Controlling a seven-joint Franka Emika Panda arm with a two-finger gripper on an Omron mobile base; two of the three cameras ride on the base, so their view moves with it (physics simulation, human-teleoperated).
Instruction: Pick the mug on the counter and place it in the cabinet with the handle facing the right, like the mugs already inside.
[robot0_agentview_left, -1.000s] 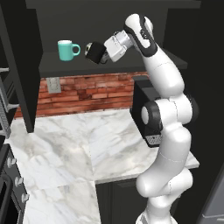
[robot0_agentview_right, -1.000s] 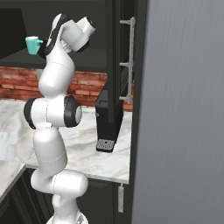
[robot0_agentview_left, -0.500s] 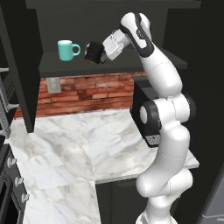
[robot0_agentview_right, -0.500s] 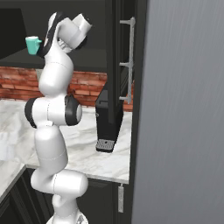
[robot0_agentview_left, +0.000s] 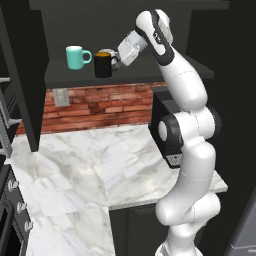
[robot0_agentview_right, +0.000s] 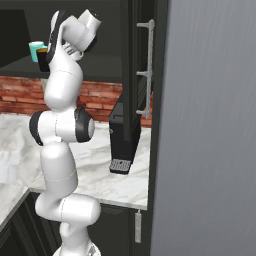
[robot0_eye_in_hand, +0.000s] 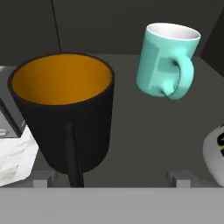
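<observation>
The mug (robot0_agentview_left: 103, 65) is shown raised to the level of the shelf board of the cabinet (robot0_agentview_left: 150, 72), at the front edge of that board and well above the counter (robot0_agentview_left: 85, 165). In the left base view it is seen upright, its orange inside visible at the rim, just to the right of the teal mug (robot0_agentview_left: 75, 57) standing on the board; whether its base rests on the board cannot be told. Immediately behind the mug, a white mug (robot0_agentview_left: 107, 51) is partly seen. The gripper (robot0_agentview_left: 116, 62) is placed at the right side of the mug, where the handle (robot0_eye_in_hand: 73, 162) lies; the jaws are open and the mug is not held, although the exact span of the jaws cannot be made out.

In the hand view the mug is seen close, with the handle as a thin dark vertical strip on the near face, turned toward the camera. The teal mug (robot0_eye_in_hand: 165, 61) is shown beyond and to the right of it, on the shelf, its loop also on the near side. The squat white mug with dark marks (robot0_eye_in_hand: 215, 151) is cut off by the right edge.

In the right base view the mug (robot0_agentview_right: 42, 59) and the teal mug (robot0_agentview_right: 34, 50) are seen beside the arm's upper links, and a black coffee machine (robot0_agentview_right: 124, 132) is seen on the counter (robot0_agentview_right: 100, 175) below the cabinet.
</observation>
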